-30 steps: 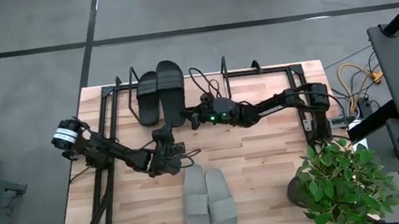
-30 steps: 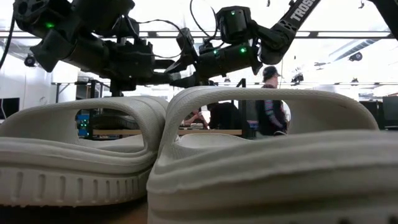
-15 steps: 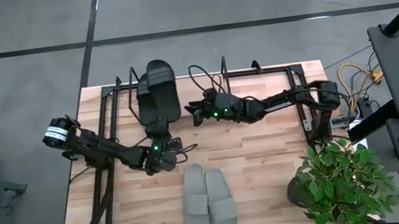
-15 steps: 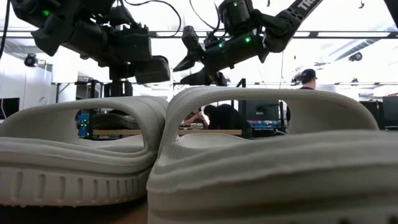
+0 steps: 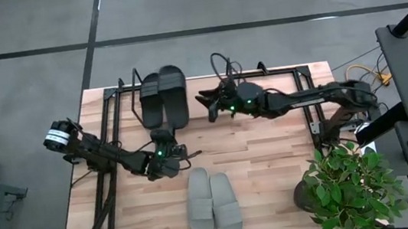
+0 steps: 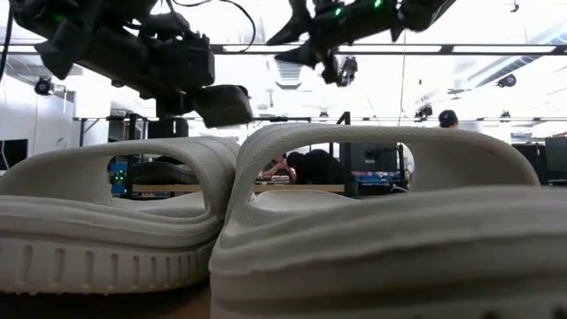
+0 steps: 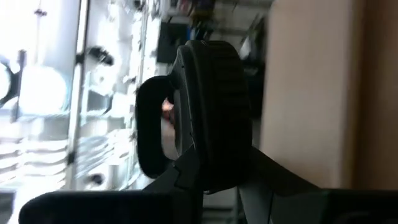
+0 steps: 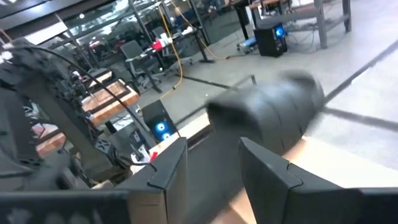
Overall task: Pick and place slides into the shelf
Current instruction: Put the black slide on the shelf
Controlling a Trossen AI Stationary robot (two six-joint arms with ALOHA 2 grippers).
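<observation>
On shelf (image 5: 121, 101), left black slide lies lengthwise front-to-back; right pincer (image 5: 208, 105) w/ fingers apart, holding nothing.

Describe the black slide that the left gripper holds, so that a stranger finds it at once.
Start at the shelf at the wooden table's far edge. One black slide sits there, the other is held in the air to its right; the left gripper grips the near end of the right black slide. It reaches farther back than the left black slide.
</observation>
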